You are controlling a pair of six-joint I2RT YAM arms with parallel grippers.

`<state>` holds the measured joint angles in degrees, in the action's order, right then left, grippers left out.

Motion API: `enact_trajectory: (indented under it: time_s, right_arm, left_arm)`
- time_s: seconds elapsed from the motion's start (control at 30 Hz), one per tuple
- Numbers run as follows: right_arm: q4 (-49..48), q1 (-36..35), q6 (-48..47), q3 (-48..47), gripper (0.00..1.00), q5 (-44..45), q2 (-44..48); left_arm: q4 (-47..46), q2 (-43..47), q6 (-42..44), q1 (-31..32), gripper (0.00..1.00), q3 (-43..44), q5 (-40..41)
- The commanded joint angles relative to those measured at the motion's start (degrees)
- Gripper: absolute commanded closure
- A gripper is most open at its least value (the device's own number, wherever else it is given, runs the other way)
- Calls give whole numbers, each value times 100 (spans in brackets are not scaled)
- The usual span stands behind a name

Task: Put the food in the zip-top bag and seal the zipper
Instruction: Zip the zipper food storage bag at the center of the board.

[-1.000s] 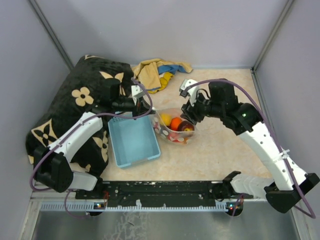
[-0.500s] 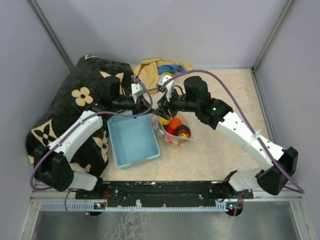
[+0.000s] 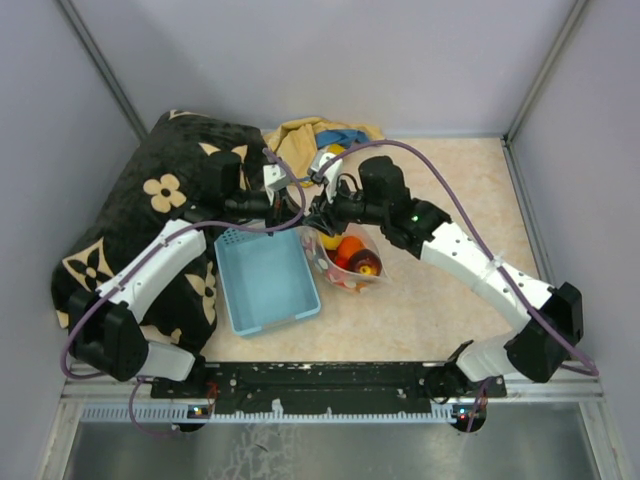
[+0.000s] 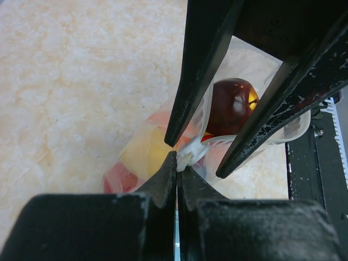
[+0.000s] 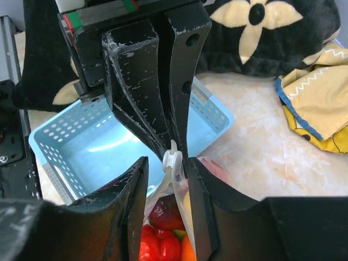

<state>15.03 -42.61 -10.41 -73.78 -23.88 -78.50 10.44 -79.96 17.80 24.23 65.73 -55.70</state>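
The zip-top bag (image 3: 345, 262) lies on the table right of the basket, with red, orange (image 3: 350, 247), yellow and dark maroon (image 3: 368, 265) toy fruits inside. My left gripper (image 3: 296, 222) is shut on the bag's left top corner at the zipper end (image 4: 189, 155). My right gripper (image 3: 318, 216) is open, its jaws straddling the white zipper slider (image 5: 172, 160) right against the left gripper's fingers (image 5: 157, 81). In the left wrist view the maroon fruit (image 4: 231, 103) and a yellow fruit (image 4: 144, 155) show through the plastic. In the right wrist view red (image 5: 157, 244) and maroon (image 5: 166, 212) fruits sit below the slider.
A light-blue basket (image 3: 265, 280) stands left of the bag and under the left gripper; it also shows in the right wrist view (image 5: 81, 157). A black flowered blanket (image 3: 150, 200) fills the left side. A yellow and blue cloth (image 3: 315, 140) lies at the back.
My right arm swung left from the bag's right end to its left end, beside the left gripper. The bag's top stayed open. The left gripper kept its hold.
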Motion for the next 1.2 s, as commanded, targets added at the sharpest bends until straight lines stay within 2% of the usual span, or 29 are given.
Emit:
enact_trajectory:
  time_s: [0.0, 0.27, 0.6, 1.17]
  right_arm:
    - [-260, -28, -34, -47, 66, -48, 4]
    - [15, -27, -235, -91, 100, 125, 57]
    - [1144, -20, -918, 5, 100, 784, 485]
    - [1877, 29, -1304, 257, 100, 1237, 1002]
  left_arm:
    - [-7, -37, -58, -11, 100, 235, -162]
    - [145, -75, 42, -7, 100, 290, -100]
    - [196, -210, -133, -15, 100, 433, 25]
    - [-106, -147, -405, -170, 100, 83, 125]
